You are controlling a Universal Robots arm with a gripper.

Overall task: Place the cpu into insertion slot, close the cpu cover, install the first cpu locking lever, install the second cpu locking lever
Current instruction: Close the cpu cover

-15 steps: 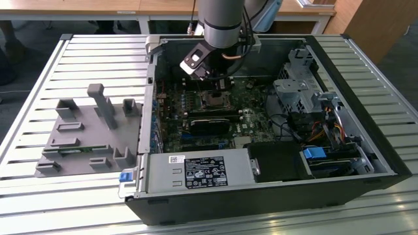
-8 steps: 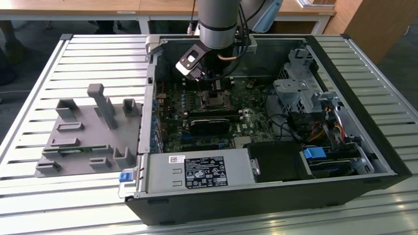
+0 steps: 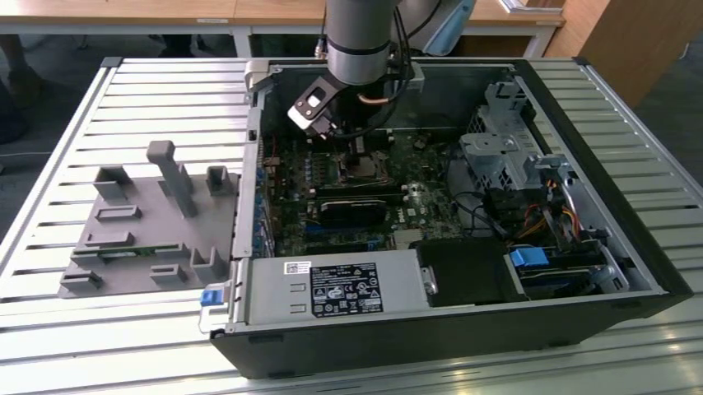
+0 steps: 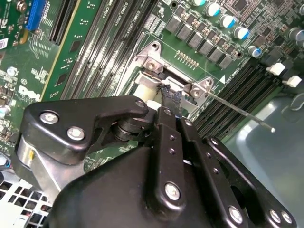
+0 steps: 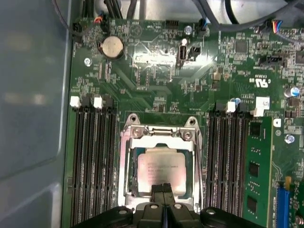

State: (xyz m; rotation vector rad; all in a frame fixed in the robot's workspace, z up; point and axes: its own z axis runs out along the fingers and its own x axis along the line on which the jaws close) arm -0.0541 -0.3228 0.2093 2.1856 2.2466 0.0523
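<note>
First wrist view: pale square metal-topped cpu (image 5: 159, 167) sits in the dark silver-rimmed insertion slot (image 5: 130, 189), under the silvery windowed cpu cover (image 5: 159, 136). Black gripper (image 5: 163, 188), fingers pinched together and empty, is at the slot's edge; probably best to press frame, not chip.

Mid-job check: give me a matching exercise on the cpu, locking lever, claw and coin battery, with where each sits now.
1 locking lever
2 coin battery
3 cpu
4 claw

A seated in the insertion slot
B on the motherboard, apart from the slot
C tips at the cpu's edge
D sticking out past the slot's corner

Pairs: 1-D, 2-B, 3-A, 4-C
</note>
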